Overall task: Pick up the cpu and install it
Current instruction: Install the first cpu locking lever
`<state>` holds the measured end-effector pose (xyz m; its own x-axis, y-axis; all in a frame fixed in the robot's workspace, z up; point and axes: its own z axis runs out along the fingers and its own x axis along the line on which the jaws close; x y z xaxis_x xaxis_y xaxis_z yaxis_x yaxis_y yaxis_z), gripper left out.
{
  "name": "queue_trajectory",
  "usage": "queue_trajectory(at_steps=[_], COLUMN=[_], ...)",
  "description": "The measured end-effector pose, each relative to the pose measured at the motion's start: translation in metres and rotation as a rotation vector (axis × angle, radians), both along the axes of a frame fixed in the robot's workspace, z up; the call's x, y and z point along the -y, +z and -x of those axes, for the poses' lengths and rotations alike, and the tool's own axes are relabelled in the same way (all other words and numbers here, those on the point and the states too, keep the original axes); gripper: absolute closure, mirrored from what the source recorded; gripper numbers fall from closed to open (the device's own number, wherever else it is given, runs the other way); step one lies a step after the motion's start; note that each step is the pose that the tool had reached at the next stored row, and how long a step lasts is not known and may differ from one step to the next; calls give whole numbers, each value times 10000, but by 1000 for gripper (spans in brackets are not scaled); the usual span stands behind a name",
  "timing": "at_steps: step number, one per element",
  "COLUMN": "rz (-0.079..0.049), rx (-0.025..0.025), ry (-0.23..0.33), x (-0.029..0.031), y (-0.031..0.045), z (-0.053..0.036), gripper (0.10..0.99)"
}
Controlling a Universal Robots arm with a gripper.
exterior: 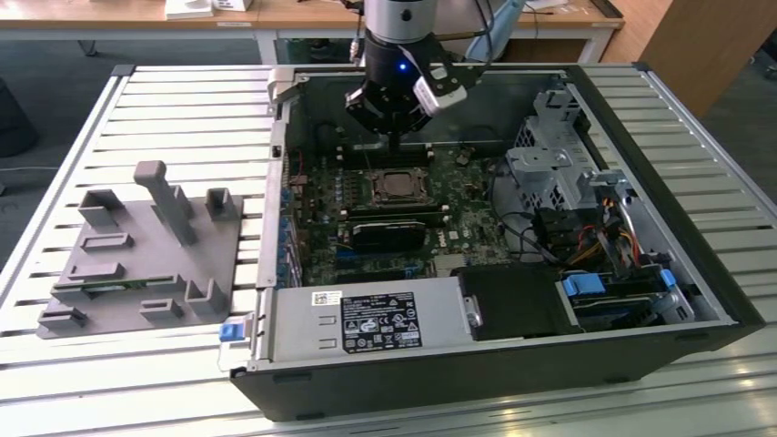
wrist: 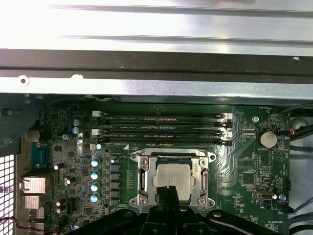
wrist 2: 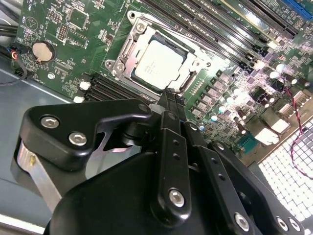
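1. The tool (exterior: 398,146) hangs inside the open computer case (exterior: 631,273), just above the motherboard (exterior: 364,218) and a little beyond the socket (exterior: 395,187) as the exterior view shows it.
2. In both wrist views its two fingers (wrist 2: 168,103) sit pressed together into one narrow black tip – clenched, with nothing between them.
3. The tip points at the socket's near edge; whether it touches the frame or hovers over it cannot be told.
4. The cpu (wrist 2: 159,63) lies flat in the socket, silver top up, inside the metal frame (wrist 2: 122,51); it also shows in the first wrist view (wrist: 176,178).
5. In the first wrist view the fingers cover the cpu's near edge – the tool's black body cuts off the lower part of the socket.
6. In the exterior view the cpu (exterior: 395,187) is a small pale square, its details too fine to make out.
7. A grey fixture (exterior: 134,264) sits on the slatted table (exterior: 182,109), at the exterior view's left, close beside the case.
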<state>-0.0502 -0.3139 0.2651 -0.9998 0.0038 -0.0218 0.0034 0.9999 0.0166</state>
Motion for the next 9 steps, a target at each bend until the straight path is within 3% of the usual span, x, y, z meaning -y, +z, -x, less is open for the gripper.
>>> queue_trajectory(at_steps=[9], rz=[0], rx=[0], ry=[0], x=[0], y=[0], z=[15], gripper=[980])
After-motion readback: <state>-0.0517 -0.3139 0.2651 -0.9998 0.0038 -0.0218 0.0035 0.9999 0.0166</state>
